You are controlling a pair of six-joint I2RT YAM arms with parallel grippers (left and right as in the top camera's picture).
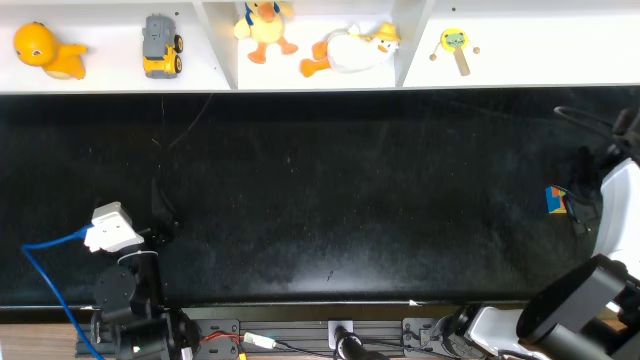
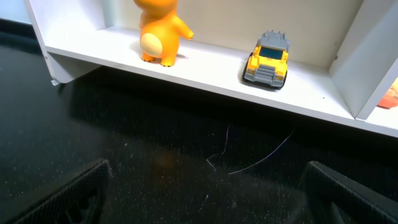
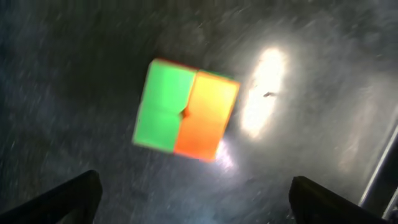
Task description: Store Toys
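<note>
Black worktop (image 1: 330,200) spans the frame, and on it lies a multicoloured cube (image 3: 185,116), at the right edge of the top view about mid-height and well apart from the shelving. The cube shows one half-green, half-orange face upward and rests flat on the surface. The right gripper (image 3: 193,186) is over it with fingers spread wide; the cube lies ahead of the gap between them, touching neither. A white shelf unit (image 1: 300,85) runs along the upper edge, split into compartments. The left compartment holds an orange dinosaur-like figure at upper left and a yellow toy truck (image 1: 161,47) beside it, apart. The middle compartment holds a yellow plush duck (image 1: 265,28), upright, and a white plush duck (image 1: 352,48) lying on its side just beside it. The right compartment holds a small green-headed rattle (image 1: 456,46). The left gripper (image 2: 208,180) is at lower left, well above the bare worktop, facing the left compartment, fingers spread and holding nothing. A blue cable (image 1: 50,270) trails from that arm's wrist camera.
</note>
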